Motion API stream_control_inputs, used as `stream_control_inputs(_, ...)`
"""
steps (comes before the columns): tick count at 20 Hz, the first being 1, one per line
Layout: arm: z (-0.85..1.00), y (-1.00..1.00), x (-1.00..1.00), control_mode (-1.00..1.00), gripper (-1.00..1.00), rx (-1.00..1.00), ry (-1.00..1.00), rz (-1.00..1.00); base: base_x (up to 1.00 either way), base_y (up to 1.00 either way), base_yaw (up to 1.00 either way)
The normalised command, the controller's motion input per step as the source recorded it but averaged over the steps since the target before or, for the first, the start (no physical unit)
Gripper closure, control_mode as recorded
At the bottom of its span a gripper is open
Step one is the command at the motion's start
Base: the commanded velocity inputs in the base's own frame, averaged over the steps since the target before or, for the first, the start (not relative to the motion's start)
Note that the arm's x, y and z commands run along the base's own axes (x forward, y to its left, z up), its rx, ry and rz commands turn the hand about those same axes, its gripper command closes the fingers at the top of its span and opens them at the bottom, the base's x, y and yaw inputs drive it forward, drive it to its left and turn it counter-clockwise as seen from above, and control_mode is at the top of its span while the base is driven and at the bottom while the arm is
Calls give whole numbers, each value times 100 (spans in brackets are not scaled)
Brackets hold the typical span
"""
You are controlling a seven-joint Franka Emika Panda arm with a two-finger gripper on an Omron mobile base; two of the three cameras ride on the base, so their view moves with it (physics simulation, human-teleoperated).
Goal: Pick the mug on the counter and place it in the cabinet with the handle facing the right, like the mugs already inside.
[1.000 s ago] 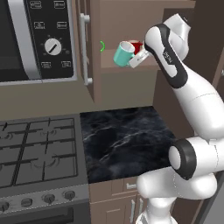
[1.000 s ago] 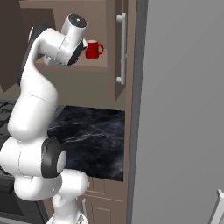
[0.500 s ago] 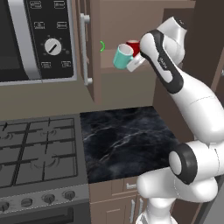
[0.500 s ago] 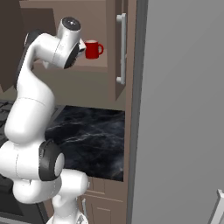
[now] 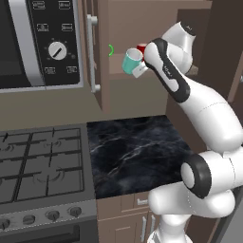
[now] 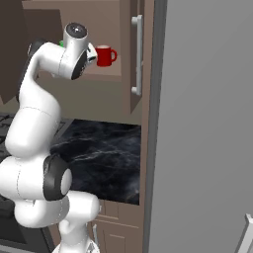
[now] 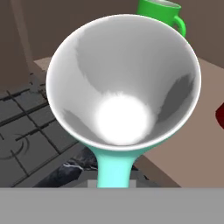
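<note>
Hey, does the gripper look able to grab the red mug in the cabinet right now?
Probably not: the gripper is shut on the teal mug, with the red mug off to the side.

L/R base cams look fwd-down, sharing counter (image 5: 137, 152); hand cam close into mug (image 7: 122, 100).

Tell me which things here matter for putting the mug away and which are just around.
Job: teal mug held by the end effector; cabinet; counter.
Just around: red mug, green mug, microwave, stovetop.
</note>
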Motion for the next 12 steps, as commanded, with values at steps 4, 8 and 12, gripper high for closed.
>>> stream_control_inputs(4, -1, 0, 33, -100, 100, 0, 0, -5, 0, 0, 0)
stream_control_inputs(8, 0, 0, 31, -100, 100, 4, 0, 0, 0, 0, 0)
stream_control_inputs(12, 0, 0, 38, -100, 100, 7, 0, 0, 0, 0, 0)
